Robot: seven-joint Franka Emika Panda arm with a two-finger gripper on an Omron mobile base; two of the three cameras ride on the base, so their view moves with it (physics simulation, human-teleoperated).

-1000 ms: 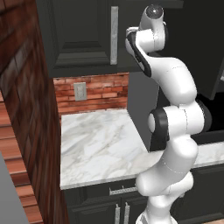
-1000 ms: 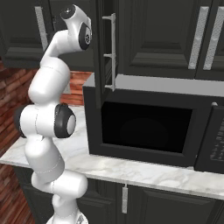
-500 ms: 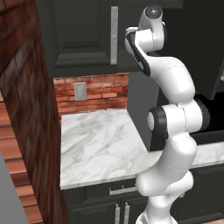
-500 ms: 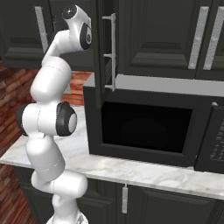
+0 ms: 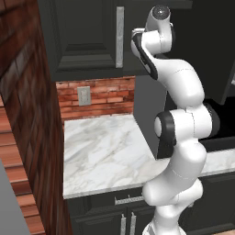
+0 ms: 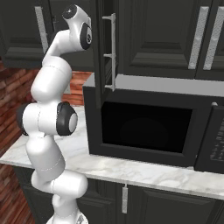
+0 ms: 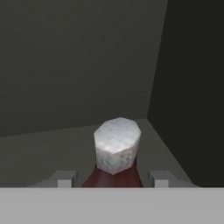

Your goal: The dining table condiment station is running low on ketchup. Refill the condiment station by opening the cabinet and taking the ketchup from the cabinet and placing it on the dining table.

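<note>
Inside the cabinet (image 7: 78, 61), the gripper (image 7: 113, 178) straddles the ketchup (image 7: 116, 151). Its fingers stand apart on either side, neither visibly touching.

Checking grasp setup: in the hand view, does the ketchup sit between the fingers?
Yes, the ketchup stands midway between the two fingers inside the cabinet.

Ketchup (image 7: 114, 168), dark red body with pale faceted cap, upright at lower centre of hand view, on cabinet (image 7: 65, 65) floor near back right corner, cabinet door (image 6: 106, 48) swung open, upper centre of right base view
</note>
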